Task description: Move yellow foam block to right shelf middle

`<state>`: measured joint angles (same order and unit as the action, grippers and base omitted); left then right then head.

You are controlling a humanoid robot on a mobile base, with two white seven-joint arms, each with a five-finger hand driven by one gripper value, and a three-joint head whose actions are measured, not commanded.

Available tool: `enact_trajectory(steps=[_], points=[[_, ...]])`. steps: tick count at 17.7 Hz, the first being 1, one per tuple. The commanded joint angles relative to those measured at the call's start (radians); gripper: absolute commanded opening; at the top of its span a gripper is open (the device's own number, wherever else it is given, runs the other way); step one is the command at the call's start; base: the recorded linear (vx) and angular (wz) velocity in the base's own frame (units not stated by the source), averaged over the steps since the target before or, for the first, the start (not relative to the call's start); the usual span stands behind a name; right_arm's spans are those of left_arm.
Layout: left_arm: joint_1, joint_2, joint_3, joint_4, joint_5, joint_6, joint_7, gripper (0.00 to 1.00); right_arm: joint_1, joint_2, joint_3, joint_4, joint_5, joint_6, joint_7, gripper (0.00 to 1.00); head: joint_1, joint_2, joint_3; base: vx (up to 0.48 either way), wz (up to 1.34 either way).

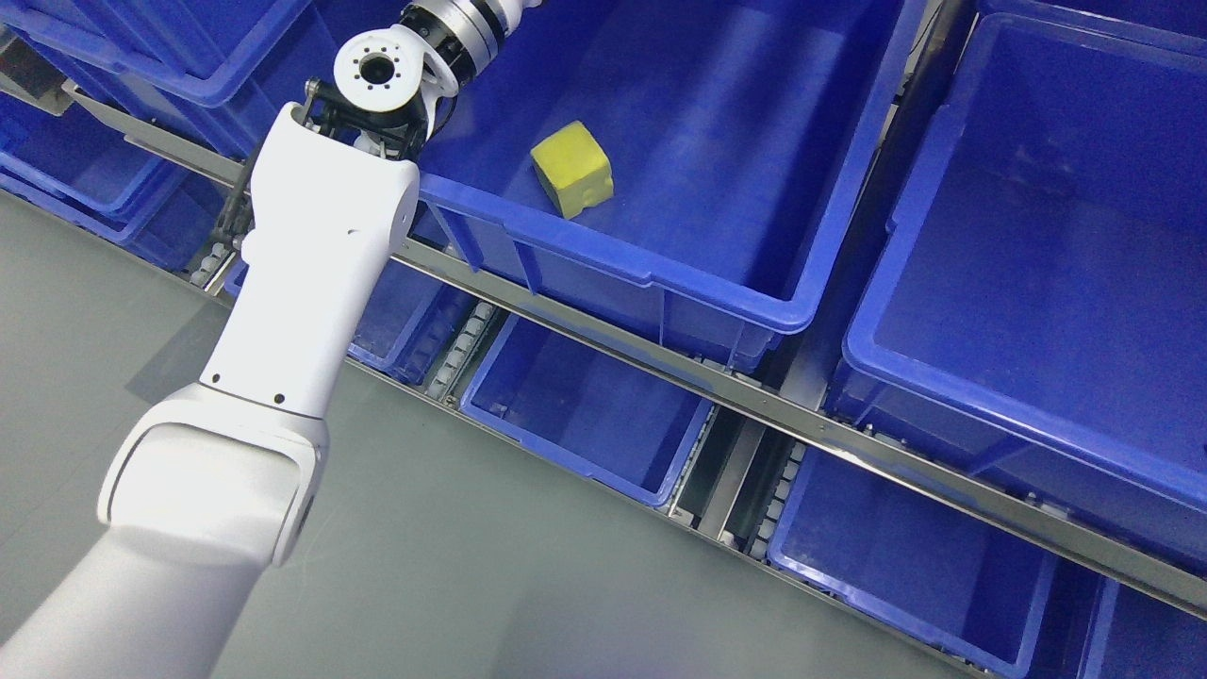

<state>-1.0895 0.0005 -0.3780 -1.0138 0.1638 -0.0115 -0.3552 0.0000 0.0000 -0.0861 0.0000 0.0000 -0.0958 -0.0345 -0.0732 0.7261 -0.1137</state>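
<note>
A yellow foam block (pixel 571 168) lies on the floor of a large blue bin (pixel 717 283) on the middle shelf level, near the bin's front left part. My left arm (pixel 311 255) rises from the lower left, and its wrist (pixel 453 28) leaves the picture at the top edge above the same bin. The hand itself is out of the frame. Nothing touches the block. The right arm does not show.
A second large blue bin (pixel 1037 311) stands to the right on the same level. Lower blue bins (pixel 585 415) (pixel 905 556) sit under a metal shelf rail (pixel 754 401). More blue bins (pixel 123 160) are at the upper left. Grey floor (pixel 471 585) fills the lower left.
</note>
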Motion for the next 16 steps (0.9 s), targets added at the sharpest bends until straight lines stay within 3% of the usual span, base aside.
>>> enact_trajectory(steps=[1,7,11,16], points=[[0.031,0.017,0.043,-0.112,0.057,0.004,0.03,1.0,0.002,-0.017,0.0,-0.017,0.003,0.001,0.001,1.0,0.0,0.0,0.0,0.0,0.0],[0.181,0.017,0.153,-0.365,0.115,0.116,0.283,1.0,0.002,-0.017,0.0,-0.017,0.003,0.001,0.001,1.0,0.0,0.0,0.0,0.0,0.0],[0.337,0.017,0.153,-0.558,0.115,0.176,0.3,1.0,0.002,-0.017,0.0,-0.017,0.003,0.001,0.001,1.0,0.0,0.0,0.0,0.0,0.0],[0.441,0.017,0.185,-0.673,0.115,0.185,0.291,1.0,0.002,-0.017,0.0,-0.017,0.003,0.001,0.001,1.0,0.0,0.0,0.0,0.0,0.0]])
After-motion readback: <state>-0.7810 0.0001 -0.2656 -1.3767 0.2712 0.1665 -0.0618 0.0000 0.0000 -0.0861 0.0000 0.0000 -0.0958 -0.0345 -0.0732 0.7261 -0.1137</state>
